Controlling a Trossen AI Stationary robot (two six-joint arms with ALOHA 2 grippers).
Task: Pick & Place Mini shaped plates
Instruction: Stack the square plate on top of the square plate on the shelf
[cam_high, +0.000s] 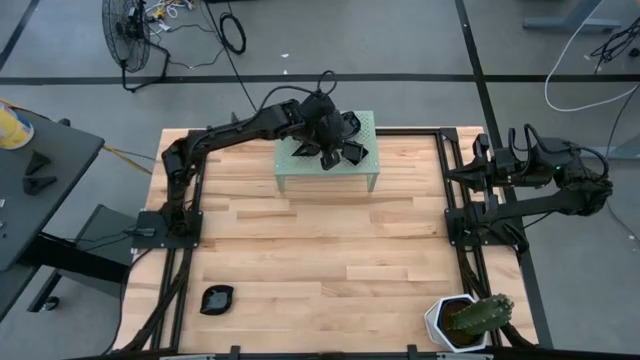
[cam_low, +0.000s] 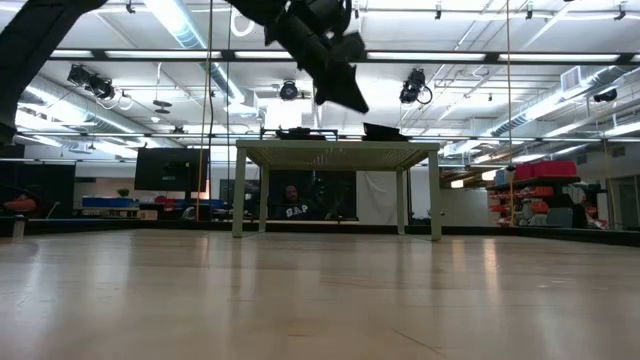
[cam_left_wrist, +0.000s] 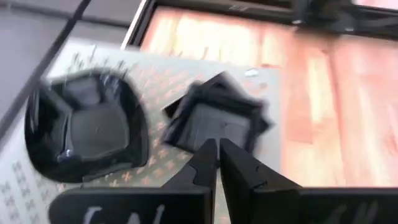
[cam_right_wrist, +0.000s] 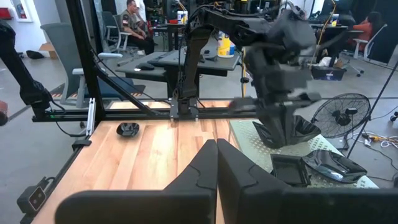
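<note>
Several glossy black mini plates lie on the pale green perforated stand (cam_high: 325, 172), and one more (cam_high: 216, 298) lies alone on the wooden table near its near-left corner. My left gripper (cam_left_wrist: 217, 148) hangs over the stand, nearly shut on nothing. In the low view the left gripper (cam_low: 345, 92) is above the stand top (cam_low: 335, 148). A rounded plate (cam_left_wrist: 87, 127) rests flat on the stand beside it. My right gripper (cam_right_wrist: 216, 148) is shut on nothing, and its arm (cam_high: 540, 175) is parked at the table's right edge. My left gripper holds nothing between the two fingertips, coming slanting down from above. In the low view nothing hangs below the fingers, which are clear of the stand top.
A white hexagonal pot with a cactus (cam_high: 468, 320) stands at the table's near-right corner. Other plates (cam_right_wrist: 289, 168) (cam_right_wrist: 339, 165) lie on the stand beside the left gripper. Bare wood stretches between the stand and the near edge. People sit at desks beyond the table.
</note>
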